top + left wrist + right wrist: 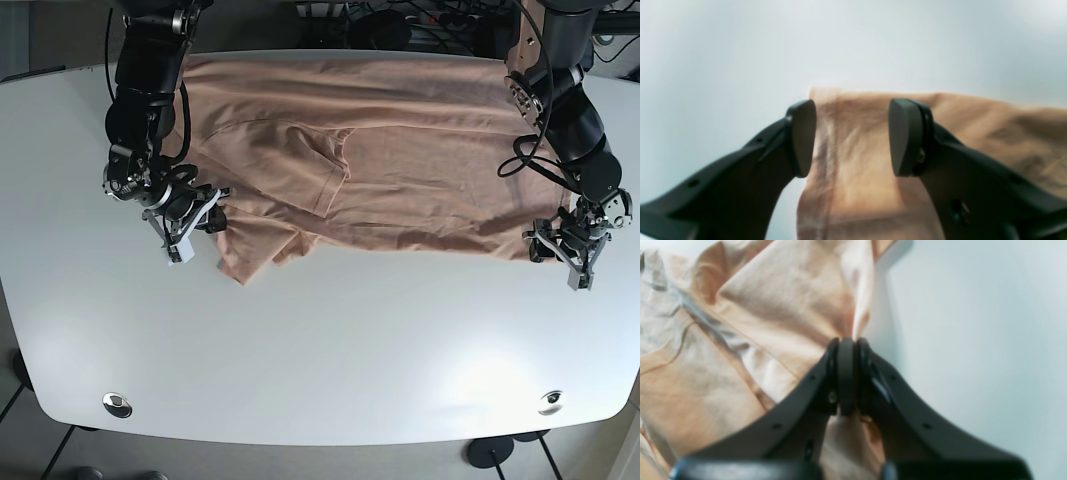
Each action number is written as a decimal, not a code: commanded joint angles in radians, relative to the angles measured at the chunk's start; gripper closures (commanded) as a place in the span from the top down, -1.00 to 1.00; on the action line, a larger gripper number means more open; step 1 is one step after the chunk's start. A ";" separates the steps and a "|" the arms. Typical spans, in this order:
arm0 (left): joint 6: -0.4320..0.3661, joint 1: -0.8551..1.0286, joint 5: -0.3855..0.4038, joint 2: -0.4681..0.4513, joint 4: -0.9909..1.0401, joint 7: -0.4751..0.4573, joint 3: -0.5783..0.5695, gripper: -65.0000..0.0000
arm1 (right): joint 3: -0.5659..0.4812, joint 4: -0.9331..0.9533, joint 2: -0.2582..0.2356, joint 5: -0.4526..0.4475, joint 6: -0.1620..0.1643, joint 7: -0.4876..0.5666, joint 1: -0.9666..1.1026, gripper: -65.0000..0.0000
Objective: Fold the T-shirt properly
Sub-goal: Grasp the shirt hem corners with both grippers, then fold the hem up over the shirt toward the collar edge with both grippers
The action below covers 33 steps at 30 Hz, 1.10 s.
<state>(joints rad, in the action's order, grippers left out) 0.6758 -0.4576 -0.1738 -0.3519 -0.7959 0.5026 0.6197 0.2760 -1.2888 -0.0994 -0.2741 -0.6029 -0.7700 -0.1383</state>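
A tan T-shirt [400, 170] lies spread across the far half of the white table [320, 340], with a sleeve and its lower left part bunched in folds. My right gripper [203, 215], on the base view's left, is shut on a fold of the shirt's edge [773, 300]; its jaws [846, 346] are pressed together on the cloth. My left gripper [565, 245], on the base view's right, is open at the shirt's right corner. In the left wrist view its fingers [851, 136] stand either side of the hemmed edge [857, 160] without closing on it.
Bare white tabletop lies in front of the shirt, up to the rounded front edge. Two round metal fittings [117, 403] [549, 401] sit near the front corners. Dark cables [400, 15] run behind the table's far edge.
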 commanded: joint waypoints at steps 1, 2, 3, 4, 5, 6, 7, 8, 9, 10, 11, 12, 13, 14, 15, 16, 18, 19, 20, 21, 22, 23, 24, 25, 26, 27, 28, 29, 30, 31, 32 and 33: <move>-0.021 -0.027 0.016 -0.043 0.033 -0.049 0.001 0.01 | 0.002 -0.015 -0.007 -0.007 -0.001 0.001 -0.016 -0.94; -0.023 -0.028 0.015 -0.048 0.063 -0.061 -0.001 0.02 | 0.002 -0.016 -0.007 -0.007 -0.001 0.001 -0.016 -0.94; -0.023 -0.028 0.013 -0.048 0.073 -0.072 -0.001 0.02 | 0.002 -0.018 -0.007 -0.007 -0.001 0.001 -0.016 -0.94; -0.023 -0.028 0.013 -0.049 0.086 -0.081 -0.001 0.02 | 0.002 -0.018 -0.006 -0.007 -0.001 0.001 -0.016 -0.94; -0.023 -0.028 0.013 -0.055 0.094 -0.088 -0.001 0.02 | 0.002 -0.018 -0.006 -0.007 -0.001 0.001 -0.016 -0.94; -0.023 -0.027 0.013 -0.057 0.109 -0.091 -0.001 0.02 | 0.002 -0.018 -0.006 -0.007 -0.001 0.001 -0.016 -0.94; -0.023 -0.027 0.013 -0.059 0.126 -0.092 -0.005 0.02 | 0.002 -0.018 -0.006 -0.007 -0.001 0.001 -0.016 -0.94; -0.021 -0.027 0.020 -0.059 0.145 -0.092 -0.021 0.02 | 0.002 -0.018 -0.006 -0.007 -0.001 0.001 -0.016 -0.94; -0.021 -0.027 0.021 -0.059 0.157 -0.092 -0.042 0.01 | 0.002 -0.018 -0.006 -0.007 -0.001 0.001 -0.017 -0.94; -0.021 -0.027 0.021 -0.059 0.163 -0.092 -0.064 0.00 | 0.002 -0.018 -0.006 -0.007 -0.001 0.001 -0.017 -0.94; -0.020 -0.027 0.021 -0.055 0.166 -0.092 -0.082 0.00 | 0.002 -0.018 -0.006 -0.007 -0.001 0.001 -0.017 -0.94; -0.020 -0.027 0.021 -0.054 0.166 -0.092 -0.099 0.00 | 0.002 -0.018 -0.004 -0.007 -0.001 0.002 -0.019 -0.94; -0.020 -0.027 0.021 -0.052 0.166 -0.092 -0.116 -0.06 | 0.002 -0.018 -0.004 -0.007 -0.001 0.005 -0.019 -0.94; -0.020 -0.027 0.021 -0.049 0.166 -0.092 -0.123 -0.23 | 0.002 -0.018 -0.004 -0.007 -0.001 0.017 -0.019 -0.94; -0.028 -0.027 0.023 -0.037 0.166 -0.092 -0.122 -0.51 | 0.002 -0.018 -0.004 -0.009 -0.001 0.031 -0.019 -0.95; -0.038 -0.027 0.023 -0.029 0.166 -0.092 -0.122 -0.80 | 0.002 -0.018 -0.004 -0.009 -0.001 0.040 -0.019 -0.95; -0.063 -0.027 0.023 -0.028 0.158 -0.094 -0.123 -1.00 | 0.002 -0.015 -0.004 -0.007 -0.001 0.057 -0.019 -0.95; -0.066 -0.027 0.023 -0.026 0.157 -0.098 -0.123 -1.00 | -0.001 -0.015 -0.004 -0.006 0.001 0.065 -0.021 -0.95; -0.064 -0.028 0.023 -0.025 0.155 -0.114 -0.120 -1.00 | -0.001 -0.016 -0.004 -0.007 0.001 0.073 -0.021 -0.95; -0.063 -0.028 0.026 -0.025 0.134 -0.131 -0.103 -1.00 | -0.002 -0.019 -0.004 -0.007 0.001 0.079 -0.021 -0.95; -0.061 -0.025 0.036 -0.023 0.099 -0.132 -0.082 -1.00 | -0.002 -0.024 -0.004 -0.007 0.001 0.079 -0.022 -0.95; -0.049 -0.023 0.049 -0.019 0.057 -0.120 -0.068 -1.00 | -0.001 -0.041 -0.004 -0.007 0.001 0.079 -0.027 -0.95; -0.024 -0.022 0.058 -0.019 0.017 -0.091 -0.064 -1.00 | 0.002 -0.064 -0.004 -0.007 0.001 0.077 -0.027 -0.95; -0.005 -0.022 0.064 -0.017 -0.024 -0.057 -0.056 -1.00 | 0.002 -0.087 -0.004 -0.007 0.001 0.076 -0.025 -0.95; 0.019 -0.022 0.070 -0.002 -0.076 -0.015 -0.047 -1.00 | 0.002 -0.125 -0.004 -0.004 0.001 0.074 -0.024 -0.95; 0.022 -0.020 0.070 0.009 -0.119 0.008 -0.033 -1.00 | 0.002 -0.156 -0.004 -0.003 0.001 0.071 -0.011 -0.95; 0.022 0.001 0.070 0.018 -0.171 0.029 -0.017 -1.00 | 0.002 -0.196 -0.004 -0.004 0.001 0.054 0.002 -0.96; 0.022 0.030 0.070 0.024 -0.230 0.051 -0.005 -1.00 | 0.004 -0.239 -0.004 -0.007 0.001 0.030 0.018 -0.96; 0.022 0.072 0.070 0.061 -0.326 0.075 0.009 -1.00 | 0.004 -0.303 -0.004 -0.007 0.001 0.002 0.044 -0.96; 0.022 0.098 0.070 0.084 -0.392 0.090 0.018 -1.00 | 0.004 -0.340 -0.004 -0.007 0.001 -0.003 0.068 -0.96; 0.022 0.128 0.070 0.101 -0.455 0.107 0.027 -1.00 | 0.004 -0.380 -0.004 -0.007 0.001 -0.007 0.091 -0.96; 0.022 0.159 0.070 0.116 -0.518 0.133 0.038 -1.00 | 0.004 -0.421 -0.004 -0.009 0.001 -0.009 0.113 -0.96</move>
<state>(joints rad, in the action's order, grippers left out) 0.6979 -0.2668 -0.1154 -0.2146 -1.2930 0.6685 0.6579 0.2768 -1.6871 -0.0940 -0.2661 -0.6029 -0.8070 -0.0002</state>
